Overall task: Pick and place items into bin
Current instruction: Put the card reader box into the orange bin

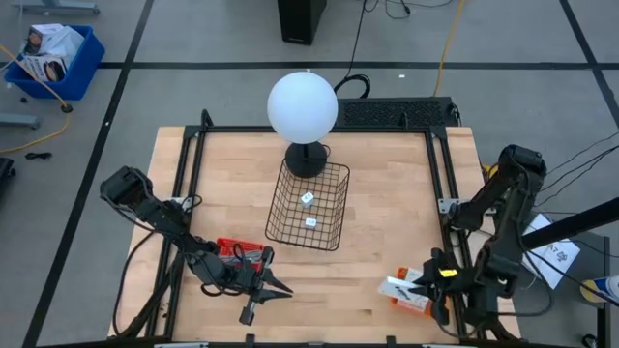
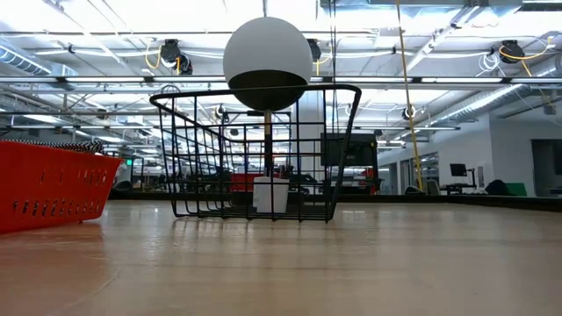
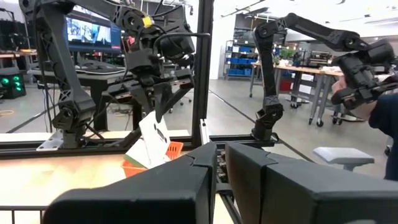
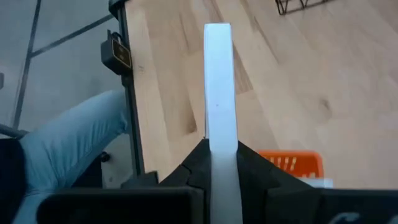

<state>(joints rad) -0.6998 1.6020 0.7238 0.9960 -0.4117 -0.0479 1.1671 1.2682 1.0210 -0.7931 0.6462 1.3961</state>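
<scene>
R gripper (image 1: 418, 282): fingers pinching flat white packet (image 4: 217, 93) edge-on, over small orange tray (image 1: 411, 300), near-right of wooden surface (image 1: 387, 222). L gripper (image 1: 276, 288): fingers pressed together, empty, near-left. Risk: thin packet may slip or catch rim of black wire basket (image 1: 309, 205), well apart, holding two white blocks (image 1: 308, 198).

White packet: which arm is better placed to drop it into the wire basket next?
Right. The right gripper already pinches the white packet; the left gripper holds nothing, fingers shut.
</scene>
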